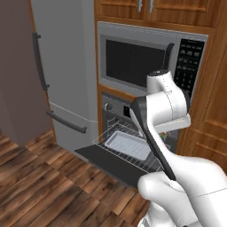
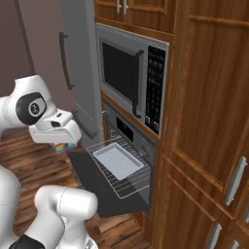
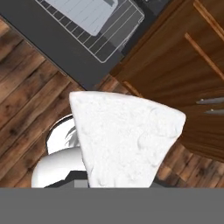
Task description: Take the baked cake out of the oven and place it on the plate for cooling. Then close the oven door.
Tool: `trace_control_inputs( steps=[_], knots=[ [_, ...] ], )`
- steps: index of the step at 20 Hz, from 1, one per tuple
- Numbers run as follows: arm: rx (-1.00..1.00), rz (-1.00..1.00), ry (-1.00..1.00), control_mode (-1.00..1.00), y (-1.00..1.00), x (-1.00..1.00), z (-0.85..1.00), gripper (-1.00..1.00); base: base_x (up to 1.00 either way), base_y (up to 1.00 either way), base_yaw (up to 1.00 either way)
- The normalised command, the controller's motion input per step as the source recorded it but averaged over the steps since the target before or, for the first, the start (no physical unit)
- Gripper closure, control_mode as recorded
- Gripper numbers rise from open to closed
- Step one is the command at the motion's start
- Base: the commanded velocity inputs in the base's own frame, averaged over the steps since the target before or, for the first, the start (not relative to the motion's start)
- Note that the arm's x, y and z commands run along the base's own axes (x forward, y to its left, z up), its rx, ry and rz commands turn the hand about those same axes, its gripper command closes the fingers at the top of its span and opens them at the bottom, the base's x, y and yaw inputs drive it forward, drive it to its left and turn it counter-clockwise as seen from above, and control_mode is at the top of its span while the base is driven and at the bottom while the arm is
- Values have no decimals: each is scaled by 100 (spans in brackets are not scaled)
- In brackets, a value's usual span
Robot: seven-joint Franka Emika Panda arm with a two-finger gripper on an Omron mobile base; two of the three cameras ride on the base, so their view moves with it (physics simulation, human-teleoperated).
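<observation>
A white-frosted wedge of cake [image 3: 127, 140] sits close in front of the hand camera, with my gripper [image 2: 64, 142] shut on it. Its colourful side [image 2: 66, 147] shows under the hand, left of the oven. The oven [image 1: 116, 107] stands open, and its dark oven door [image 1: 108, 165] lies dropped flat. The wire rack [image 2: 124, 181] is pulled out over the door and carries a grey tray [image 2: 118, 160]. My hand hangs above the floor beside the door's edge. The cake hides my fingertips. The plate is out of view.
A silver microwave [image 1: 133, 60] sits above the oven. The grey fridge [image 1: 66, 66] stands to its left. Tall wooden cabinets [image 2: 204, 121] with bar handles flank the oven on the right. Wooden floor [image 1: 44, 186] lies open in front of the door.
</observation>
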Motion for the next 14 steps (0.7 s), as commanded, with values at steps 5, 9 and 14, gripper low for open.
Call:
trace_control_inputs(
  steps=[5, 9, 14],
  knots=[
    [0, 0, 0, 100, 0, 0, 0, 100, -49, -19, -1],
    [0, 0, 0, 100, 0, 0, 0, 100, -38, -28, -7],
    [0, 0, 0, 100, 0, 0, 0, 100, -59, -34, -12]
  ],
)
